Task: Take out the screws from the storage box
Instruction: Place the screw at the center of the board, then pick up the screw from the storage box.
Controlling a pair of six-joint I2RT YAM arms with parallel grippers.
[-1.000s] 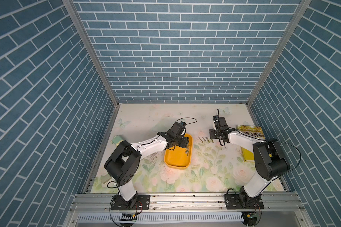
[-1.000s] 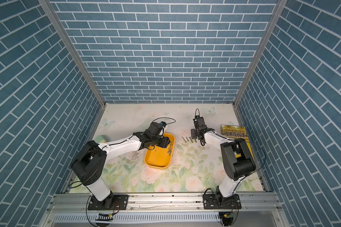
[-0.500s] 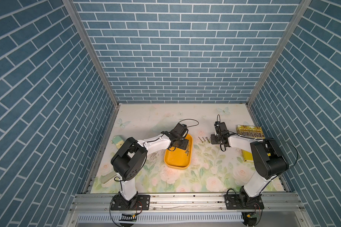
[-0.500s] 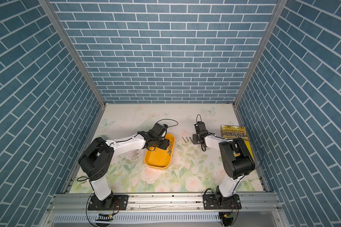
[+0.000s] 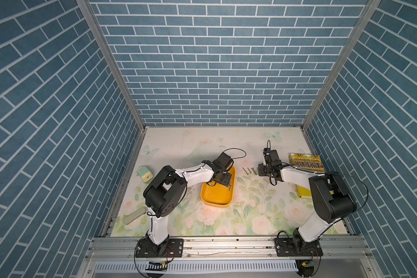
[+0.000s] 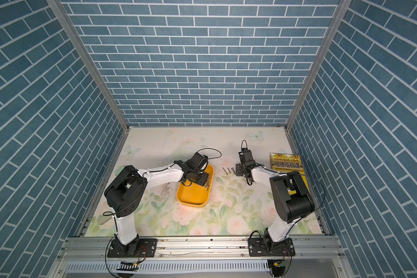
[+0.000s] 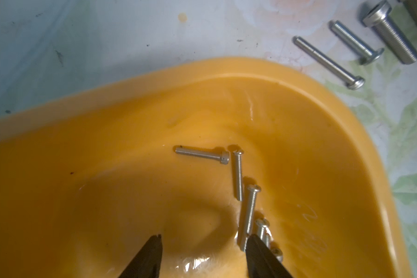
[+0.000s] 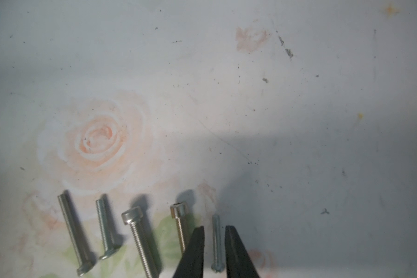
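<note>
The yellow-orange storage box lies mid-mat. Several silver screws rest inside it, bunched near one long wall. My left gripper hangs open low in the box, and one fingertip stands right beside a long screw. Right of the box, a row of screws lies on the mat. My right gripper is down at that row, its jaws slightly apart. A thin screw lies on the mat between them, with a gap on each side.
A yellow book lies at the right edge, with a second yellow-green one partly under the right arm. A mint pencil sharpener stands at the left, and a pale oblong object lies near the left arm's base.
My right gripper came down toward the row of screws and its jaws parted, leaving the thin screw on the mat. The left arm's elbow shifted; its gripper stays open over the box.
</note>
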